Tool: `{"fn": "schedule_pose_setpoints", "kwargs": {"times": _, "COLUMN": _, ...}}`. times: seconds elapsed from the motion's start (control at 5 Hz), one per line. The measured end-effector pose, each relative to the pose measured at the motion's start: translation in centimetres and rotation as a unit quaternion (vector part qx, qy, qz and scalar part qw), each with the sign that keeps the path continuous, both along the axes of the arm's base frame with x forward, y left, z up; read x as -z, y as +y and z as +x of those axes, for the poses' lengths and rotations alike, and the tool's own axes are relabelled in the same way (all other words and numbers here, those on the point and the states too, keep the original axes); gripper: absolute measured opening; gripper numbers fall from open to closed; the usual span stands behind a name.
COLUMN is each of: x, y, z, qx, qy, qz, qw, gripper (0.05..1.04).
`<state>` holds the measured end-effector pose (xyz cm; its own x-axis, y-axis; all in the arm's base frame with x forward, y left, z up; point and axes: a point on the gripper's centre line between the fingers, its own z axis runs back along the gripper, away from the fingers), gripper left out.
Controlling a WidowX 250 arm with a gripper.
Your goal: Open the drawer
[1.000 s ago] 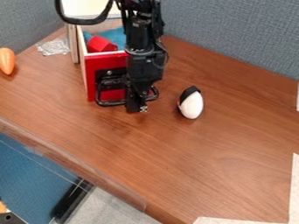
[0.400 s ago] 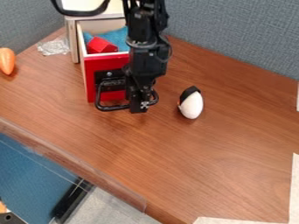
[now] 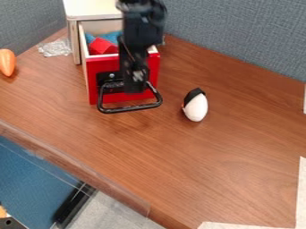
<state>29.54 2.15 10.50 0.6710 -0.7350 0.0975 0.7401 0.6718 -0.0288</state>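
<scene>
The red-fronted drawer (image 3: 94, 67) stands open in the upper left of the frame, pulled out of its pale wooden cabinet (image 3: 92, 11), with its black loop handle (image 3: 128, 108) jutting toward the lower part of the frame. Inside it lie a red block (image 3: 101, 46) and something blue (image 3: 112, 35), both partly behind the arm. The black arm (image 3: 142, 27) comes in from the top edge, left of centre, and hangs almost straight down across the drawer's front, its gripper (image 3: 137, 86) pointing down over the handle's loop, above the outer bar. The gripper is blurred, so I cannot tell whether it is spread or pressed together, nor whether it touches the handle. Just left of the cabinet, in the upper left, is crumpled clear plastic (image 3: 55, 47); farther out, at the left edge, lies an orange object (image 3: 7, 62). Right of the drawer, near the middle of the frame, a white egg-shaped object (image 3: 196, 108) with a black top rests on the brown wooden table (image 3: 203, 170).
</scene>
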Motion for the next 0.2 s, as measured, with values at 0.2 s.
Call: {"fn": "schedule_pose_setpoints", "kwargs": {"times": 0.2, "x": -2.14, "y": 1.68, "z": -0.46, "qx": -0.02, "qy": 0.003, "qz": -0.003, "qw": 0.9998, "gripper": 1.001}}
